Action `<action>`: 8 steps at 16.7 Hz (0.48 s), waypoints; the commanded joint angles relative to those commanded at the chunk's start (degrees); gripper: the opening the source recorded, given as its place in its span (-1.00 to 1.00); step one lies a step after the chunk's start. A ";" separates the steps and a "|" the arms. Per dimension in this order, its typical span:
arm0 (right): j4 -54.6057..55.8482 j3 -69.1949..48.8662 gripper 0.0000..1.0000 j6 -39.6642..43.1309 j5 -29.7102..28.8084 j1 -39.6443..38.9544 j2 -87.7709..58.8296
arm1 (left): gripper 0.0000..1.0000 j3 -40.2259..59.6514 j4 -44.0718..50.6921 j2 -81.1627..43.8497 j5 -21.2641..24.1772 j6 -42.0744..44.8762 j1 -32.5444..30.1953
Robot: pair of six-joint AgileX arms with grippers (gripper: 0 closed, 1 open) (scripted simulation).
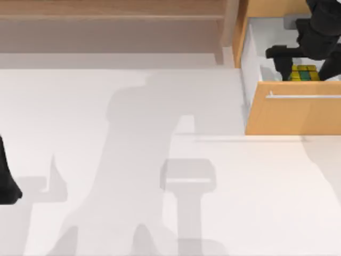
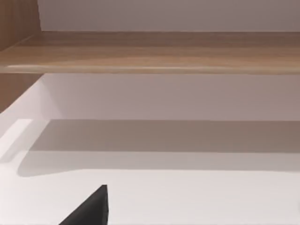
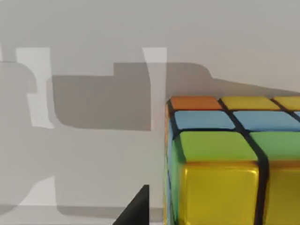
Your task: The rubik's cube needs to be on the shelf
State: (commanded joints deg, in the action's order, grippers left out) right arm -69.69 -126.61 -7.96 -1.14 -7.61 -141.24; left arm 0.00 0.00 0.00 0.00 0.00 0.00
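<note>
Right gripper, reaching down into the open drawer of the orange-tan cabinet at the table's far right; whether its fingers are parted or closed on anything cannot be told, since the dark arm covers them from above and the wrist camera catches only a black tip beside the cube. The rubik's cube sits inside that drawer, on its pale floor, just behind the drawer front with the metal bar handle; close up, the rubik's cube shows glossy yellow, green, blue and orange squares set in dark grid lines. Judged from this, it should handle as a light, rigid block with smooth, rather slippery faces; the sound hold would be on two opposite flat faces, pads square to them, not on edges or corners. The shelf, a long brown board with an upright post, stands well apart, along the far edge to the left. Left gripper is parked at the left edge.
</note>
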 joint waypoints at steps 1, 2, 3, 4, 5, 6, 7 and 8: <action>0.00 0.00 -0.06 0.00 0.00 0.00 0.00 | 1.00 0.00 0.00 0.00 0.00 0.00 0.00; 0.00 0.00 -0.21 0.00 0.00 0.00 0.00 | 1.00 0.00 0.00 0.00 0.00 0.00 0.00; 0.00 0.00 -0.36 0.00 0.00 0.00 0.00 | 1.00 0.00 0.00 0.00 0.00 0.00 0.00; 0.00 0.00 -0.51 0.00 0.00 0.00 0.00 | 1.00 0.00 0.00 0.00 0.00 0.00 0.00; 0.00 0.00 -0.66 0.00 0.00 0.00 0.00 | 1.00 0.00 0.00 0.00 0.00 0.00 0.00; 0.00 0.00 -0.81 0.00 0.00 0.00 0.00 | 1.00 0.00 0.00 0.00 0.00 0.00 0.00; 0.00 0.00 -0.96 0.00 0.00 0.00 0.00 | 1.00 0.00 0.00 0.00 0.00 0.00 0.00; 0.00 0.00 -1.00 0.00 0.00 0.00 0.00 | 1.00 0.00 0.00 0.00 0.00 0.00 0.00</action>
State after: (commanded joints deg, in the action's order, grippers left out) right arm -69.69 -126.61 -7.96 -1.14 -7.61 -141.24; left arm 0.00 0.00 0.00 0.00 0.00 0.00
